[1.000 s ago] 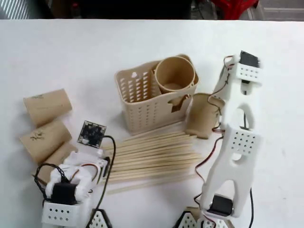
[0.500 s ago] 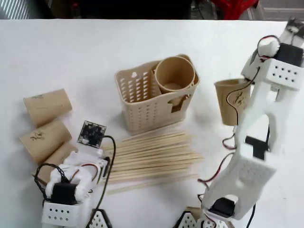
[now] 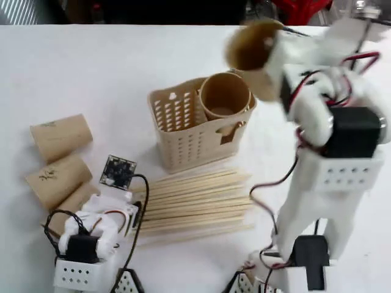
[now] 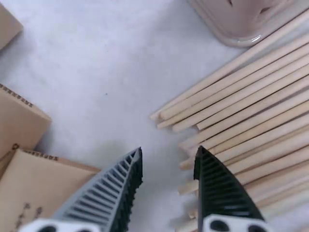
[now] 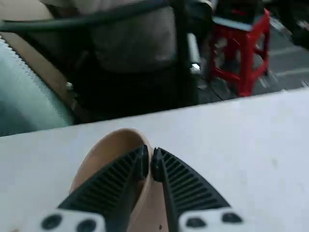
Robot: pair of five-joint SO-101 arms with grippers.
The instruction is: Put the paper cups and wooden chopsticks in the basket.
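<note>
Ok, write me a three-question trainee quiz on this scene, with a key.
1. True or false: the basket already holds one paper cup.
2. Where do the chopsticks lie? A, in the basket. B, on the table beside the basket. C, inside a cup.
3. Fill in: the right gripper is shut on the rim of a ___.

Key: 1 true. 2 B. 3 cup, namely the raised cup.
</note>
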